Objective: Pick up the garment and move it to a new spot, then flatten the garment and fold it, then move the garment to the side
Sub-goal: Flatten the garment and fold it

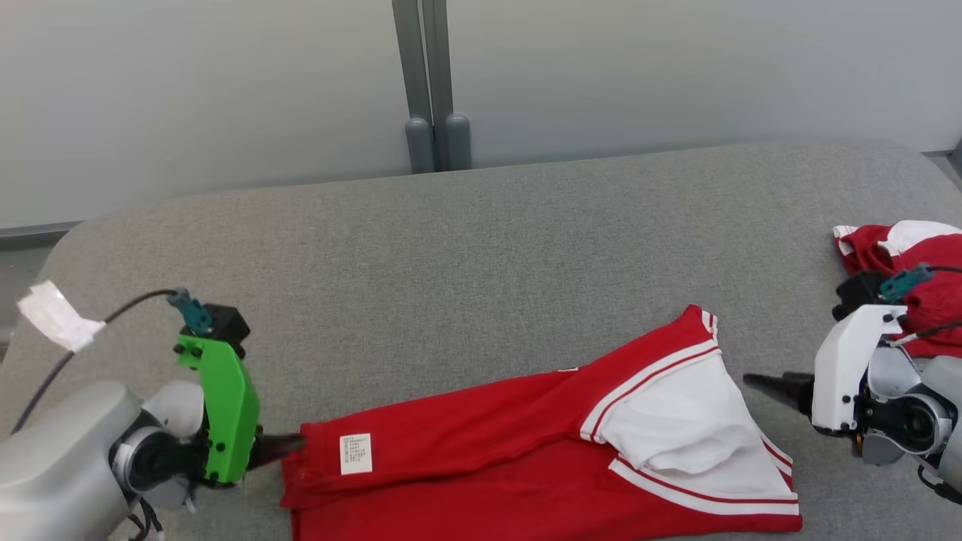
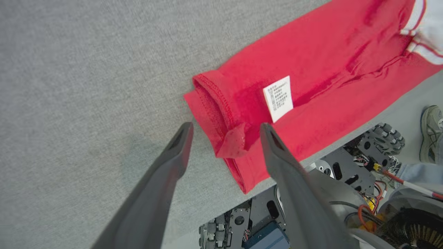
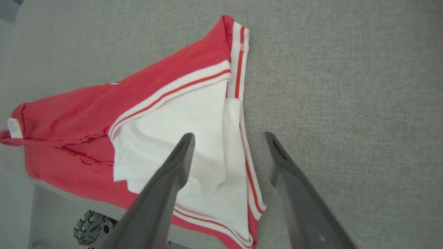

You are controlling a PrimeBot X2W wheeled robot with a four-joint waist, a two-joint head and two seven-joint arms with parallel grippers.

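The garment [image 1: 488, 443] is a red shirt with white, red-striped trim and a white label, lying stretched out along the front edge of the grey table [image 1: 481, 248]. My left gripper [image 1: 289, 445], on a green bracket, points at the garment's left hem. In the left wrist view my left gripper [image 2: 225, 129] is open, and a folded corner of the garment's hem [image 2: 232, 145] lies loose between the fingers. My right gripper [image 1: 763, 383] sits just right of the white sleeve. In the right wrist view my right gripper [image 3: 230, 137] is open over the white part of the garment [image 3: 193, 114], holding nothing.
A second red and white cloth [image 1: 913, 263] is bunched at the table's right edge behind my right wrist. A scrap of white tape [image 1: 52, 315] is wrapped around my left arm's cable. A person's shoe [image 2: 431, 131] and my wheeled base [image 2: 346, 169] show below the table's front edge.
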